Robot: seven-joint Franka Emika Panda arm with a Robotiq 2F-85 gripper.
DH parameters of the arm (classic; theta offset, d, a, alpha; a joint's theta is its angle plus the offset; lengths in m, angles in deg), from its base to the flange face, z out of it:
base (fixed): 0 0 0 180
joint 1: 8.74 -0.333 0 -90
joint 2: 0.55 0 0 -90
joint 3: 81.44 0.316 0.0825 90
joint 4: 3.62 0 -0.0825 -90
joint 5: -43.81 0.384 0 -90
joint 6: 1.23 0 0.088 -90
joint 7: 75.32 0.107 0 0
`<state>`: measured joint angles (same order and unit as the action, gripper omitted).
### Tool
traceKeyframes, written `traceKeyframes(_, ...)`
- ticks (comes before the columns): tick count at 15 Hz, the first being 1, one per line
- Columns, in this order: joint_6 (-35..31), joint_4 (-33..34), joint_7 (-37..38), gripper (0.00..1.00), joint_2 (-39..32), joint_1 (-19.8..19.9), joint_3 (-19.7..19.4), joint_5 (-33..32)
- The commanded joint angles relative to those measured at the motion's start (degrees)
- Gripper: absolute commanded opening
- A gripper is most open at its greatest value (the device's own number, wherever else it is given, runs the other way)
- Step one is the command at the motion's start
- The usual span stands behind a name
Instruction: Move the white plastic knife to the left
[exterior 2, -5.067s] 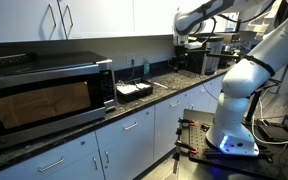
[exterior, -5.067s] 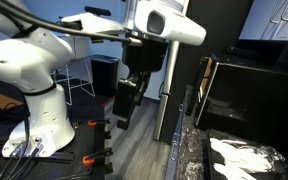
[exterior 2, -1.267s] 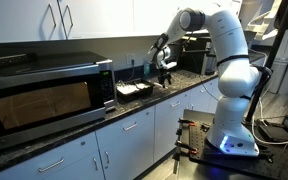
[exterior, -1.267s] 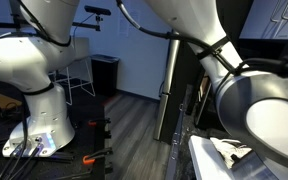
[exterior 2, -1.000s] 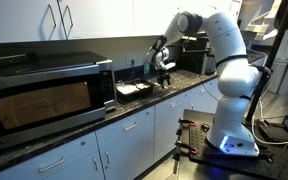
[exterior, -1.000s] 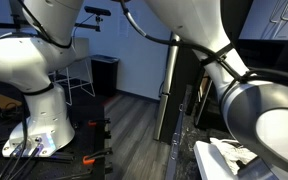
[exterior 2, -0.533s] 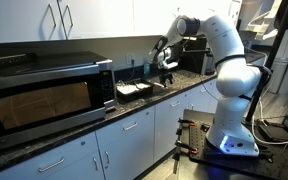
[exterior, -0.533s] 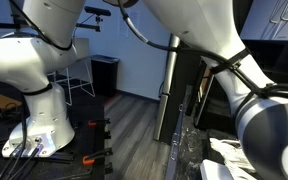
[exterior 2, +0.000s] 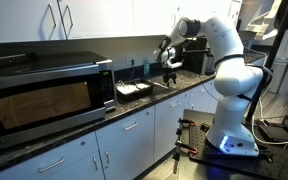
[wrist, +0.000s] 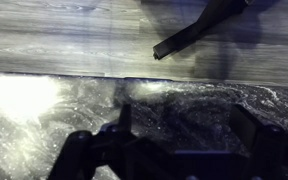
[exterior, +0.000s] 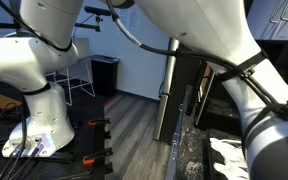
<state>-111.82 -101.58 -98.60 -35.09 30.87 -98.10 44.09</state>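
In an exterior view my gripper hangs over the dark stone counter, to the right of a black tray holding white pieces. In the wrist view the jaws are spread wide over bare speckled counter with nothing between them. White plastic pieces lie in the tray at the lower right of an exterior view. I cannot pick out the white knife among them. It does not show in the wrist view.
A microwave stands on the counter left of the tray. The robot base stands on a black table top beside the cabinets. A dark appliance stands nearby. The counter edge drops to wood floor.
My arm has come down and swung a little along the counter, toward the black tray. In an exterior view it now covers some of the white pieces.
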Motion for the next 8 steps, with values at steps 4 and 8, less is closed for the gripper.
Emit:
traceKeyframes(4, -1.48, 2.04, 0.24, 1.0, -0.66, 2.25, 1.08, 0.94)
traceKeyframes(8, -4.79, 2.59, 1.72, 1.0, -1.3, 2.9, 1.37, 2.0)
